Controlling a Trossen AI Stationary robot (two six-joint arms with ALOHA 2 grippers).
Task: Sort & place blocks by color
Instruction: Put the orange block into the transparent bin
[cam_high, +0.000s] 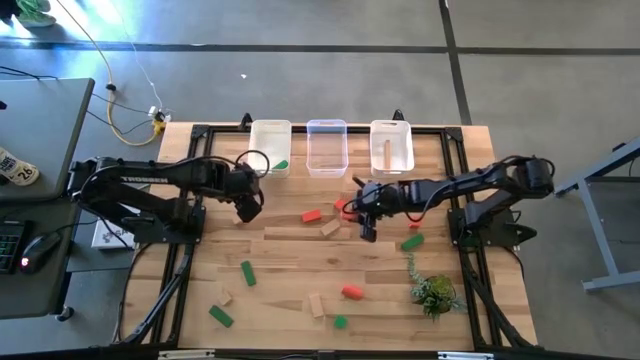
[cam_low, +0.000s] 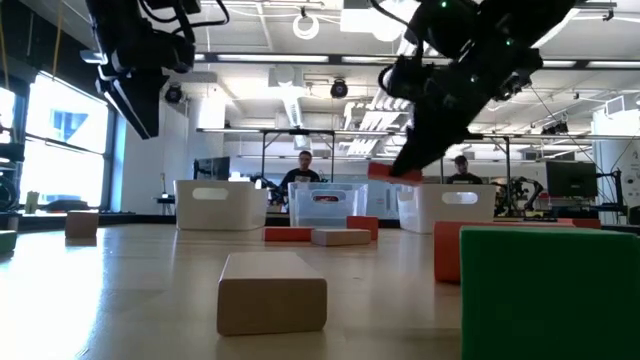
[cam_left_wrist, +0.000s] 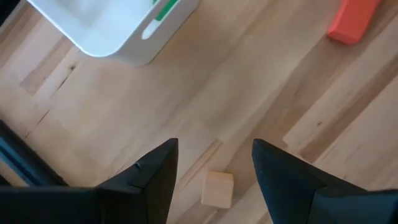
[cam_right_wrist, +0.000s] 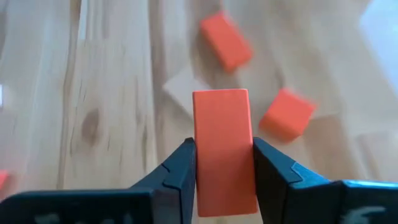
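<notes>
**Right wrist view: red bar clamped above the table**

Right wrist view shows a red bar block (cam_right_wrist: 224, 149) gripped between the two dark fingers of the right gripper (cam_right_wrist: 224, 171), the pads pressed against its long sides. Below it, blurred, two more red blocks (cam_right_wrist: 226, 40) and a pale wood block (cam_right_wrist: 183, 93) lie on the wooden table (cam_right_wrist: 112, 93).

From above, the right gripper (cam_high: 366, 225) is seen near the table's middle, in front of the three bins (cam_high: 327, 146). A red bar (cam_high: 312, 215) and a wood block (cam_high: 330, 229) lie just to its left; a green block (cam_high: 411, 242) lies to its right, and a red cylinder (cam_high: 351, 292) nearer the front. Further green blocks (cam_high: 247, 273) and wood blocks (cam_high: 316, 304) are scattered toward the front edge (the small plant (cam_high: 433, 292) stands at the right).

The left gripper (cam_high: 249, 207) hangs before the left bin (cam_high: 269, 146), which holds a green block (cam_high: 281, 165). Its fingers (cam_left_wrist: 155, 180) are spread apart with nothing held, above a small wood cube (cam_left_wrist: 217, 189).
</notes>
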